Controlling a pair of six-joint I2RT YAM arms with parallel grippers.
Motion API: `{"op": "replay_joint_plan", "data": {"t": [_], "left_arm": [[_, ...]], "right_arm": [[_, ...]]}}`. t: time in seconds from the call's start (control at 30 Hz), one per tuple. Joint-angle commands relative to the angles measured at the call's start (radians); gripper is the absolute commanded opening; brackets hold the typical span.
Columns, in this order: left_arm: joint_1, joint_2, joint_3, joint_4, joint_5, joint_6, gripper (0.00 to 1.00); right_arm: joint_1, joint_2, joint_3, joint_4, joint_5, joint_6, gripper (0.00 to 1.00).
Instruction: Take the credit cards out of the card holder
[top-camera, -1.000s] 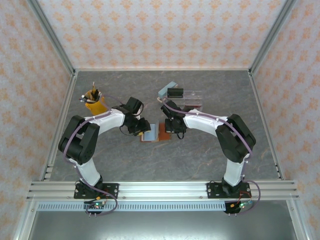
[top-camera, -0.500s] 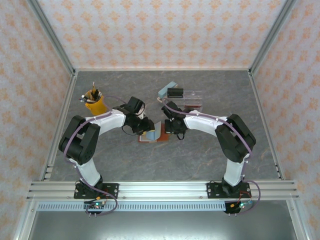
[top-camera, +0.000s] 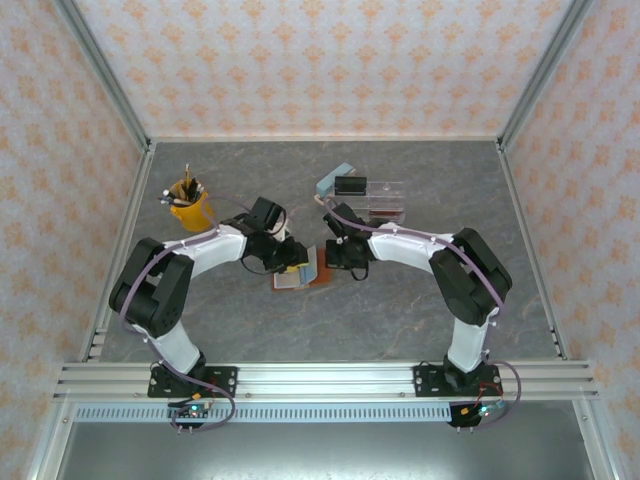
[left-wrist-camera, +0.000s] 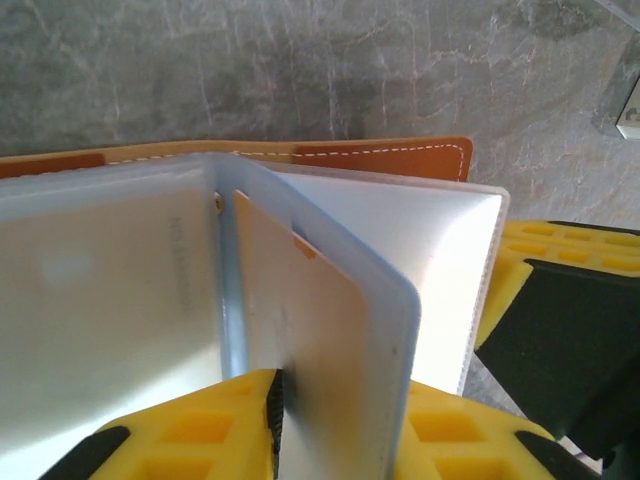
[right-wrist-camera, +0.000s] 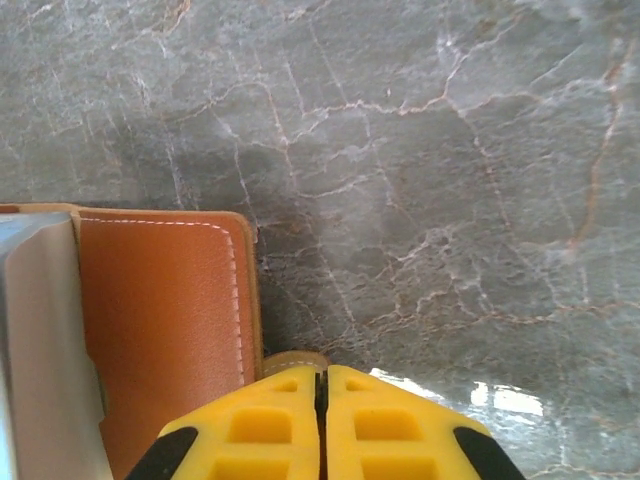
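**Near.** The card holder (top-camera: 312, 274) lies open about the middle of the tabletop (top-camera: 400, 320), between the two arms and well clear of every edge.

**Right claw** (right-wrist-camera: 320, 378): closed tight at the outer edge of the brown leather cover, with a sliver of tan leather at its tips. Judgement: it nips the cover to anchor the holder, so that a pull on a card does not drag the whole wallet along.

**Left claw** (top-camera: 289, 261): narrowed onto a raised clear inner leaf with a tan credit card (left-wrist-camera: 300, 320) still in its pocket. The leaf runs down between the yellow pads. Whether the card is caught along with it cannot be told. Judgement: the grip is set for drawing the card out of its pocket, and the card is not yet free.

**Change from a second ago.** The left claw has closed further and moved in over the holder. The holder sits slightly nearer and to the left, with its inner leaves raised. The right claw is unchanged.

**Far.** A clear organiser (top-camera: 378, 205) and a yellow pencil cup (top-camera: 190, 212) stand untouched toward the far edge.
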Motion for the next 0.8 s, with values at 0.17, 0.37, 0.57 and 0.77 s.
{"op": "replay_joint_plan", "data": {"t": [0.17,0.37,0.57,0.77], "left_arm": [[-0.010,-0.035,-0.021,0.127,0.096,-0.047,0.37],[-0.010,-0.020,-0.019,0.135,0.082,-0.031,0.40],[-0.009,0.006,-0.014,0.151,0.094,-0.034,0.41],[-0.009,0.013,-0.019,0.184,0.083,-0.053,0.41]], "right_arm": [[0.002,-0.047,-0.059,0.059,0.035,0.045,0.15],[0.002,-0.113,-0.077,0.054,0.140,0.080,0.26],[0.002,-0.205,-0.097,0.059,0.206,0.074,0.31],[0.002,-0.251,-0.122,0.133,0.122,0.042,0.32]]}}
